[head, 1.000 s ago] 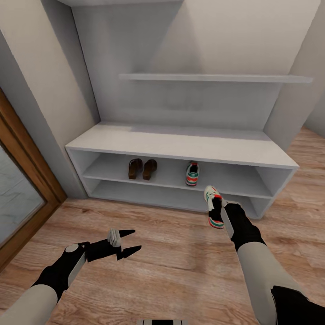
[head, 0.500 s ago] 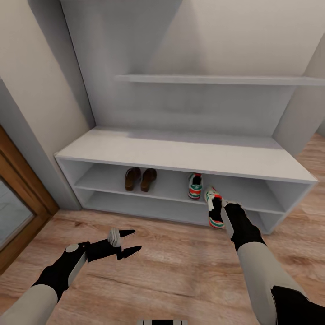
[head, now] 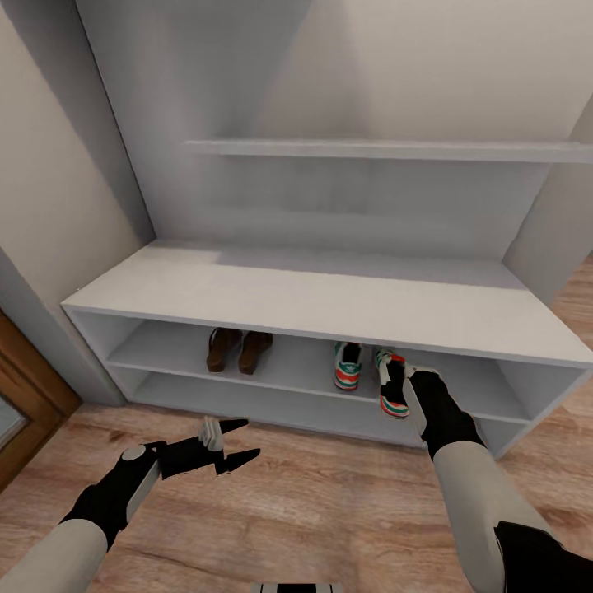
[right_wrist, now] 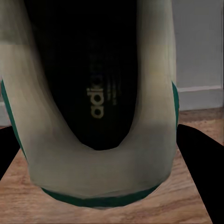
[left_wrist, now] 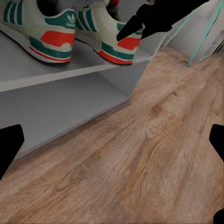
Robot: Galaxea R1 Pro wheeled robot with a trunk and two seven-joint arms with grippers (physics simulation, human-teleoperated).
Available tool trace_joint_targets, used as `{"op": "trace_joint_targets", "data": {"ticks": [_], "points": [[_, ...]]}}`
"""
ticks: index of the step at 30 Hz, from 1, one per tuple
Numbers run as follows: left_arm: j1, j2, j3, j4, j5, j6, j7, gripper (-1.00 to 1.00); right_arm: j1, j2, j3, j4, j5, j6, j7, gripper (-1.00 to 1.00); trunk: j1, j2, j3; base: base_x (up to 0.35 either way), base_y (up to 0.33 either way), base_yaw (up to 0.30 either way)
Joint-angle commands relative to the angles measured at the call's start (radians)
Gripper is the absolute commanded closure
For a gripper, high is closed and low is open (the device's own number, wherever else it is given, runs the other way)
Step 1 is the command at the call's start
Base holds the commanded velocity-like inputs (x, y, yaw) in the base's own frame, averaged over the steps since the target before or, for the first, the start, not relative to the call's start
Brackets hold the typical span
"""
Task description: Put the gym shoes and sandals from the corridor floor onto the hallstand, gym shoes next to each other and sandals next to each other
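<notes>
1. While my right gripper [head: 397,387] pinches a gym shoe [head: 390,385] just beside its twin [head: 348,366] on the hallstand [head: 329,301] shelf
2. left gripper [head: 235,441] hangs spread, empty, over the floor [head: 313,511]
3. sandals [head: 239,349] sit together further left

Two arms out in front, right gripper clamped, left gripper spread.

Right: grey-sleeved forearm running up from the lower right corner into a black wrist, black two-finger right gripper [head: 401,385] closed on the heel end of a white lace-up gym shoe with green stripes and red-orange patches [head: 390,380], reaching forward and slightly down. Left: grey forearm coming in from the lower left corner, black wrist, black two-finger left gripper [head: 239,439] pointing toward the right, pointed fingers [head: 234,426] parted, nothing between them, hovering low.
</notes>
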Motion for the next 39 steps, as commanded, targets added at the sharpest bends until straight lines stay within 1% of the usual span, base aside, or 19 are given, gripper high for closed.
{"op": "trace_joint_targets", "data": {"ticks": [1, 9, 13, 16, 39], "points": [[-0.001, 0.001, -0.006, 0.001, 0.007, -0.010, 0.002, -1.00, -0.001, 0.001, -0.003, -0.001, 0.003, 0.004, 0.000, 1.00, 0.000, 0.000, -0.001, 0.249, -0.224, 0.000], [-0.001, 0.000, -0.007, 0.001, 0.008, -0.010, 0.000, -1.00, -0.001, 0.002, -0.003, -0.001, 0.003, 0.004, 0.000, 1.00, 0.000, 0.000, -0.001, 0.073, -0.062, 0.000], [-0.001, -0.015, -0.007, 0.001, 0.008, -0.010, 0.000, -1.00, -0.001, 0.002, -0.003, -0.001, 0.003, 0.004, 0.000, 1.00, 0.000, 0.000, -0.001, 0.207, -0.003, 0.000], [-0.001, -0.020, -0.007, 0.001, 0.008, -0.010, 0.000, -1.00, -0.001, 0.002, -0.003, -0.001, 0.003, 0.004, 0.000, 1.00, 0.000, 0.000, -0.001, 0.192, 0.000, 0.000], [-0.001, -0.021, -0.007, 0.001, 0.008, -0.010, -0.002, -1.00, -0.001, 0.001, -0.005, -0.001, 0.003, 0.004, 0.000, 1.00, 0.000, 0.000, -0.001, 0.038, 0.000, 0.000]]}}
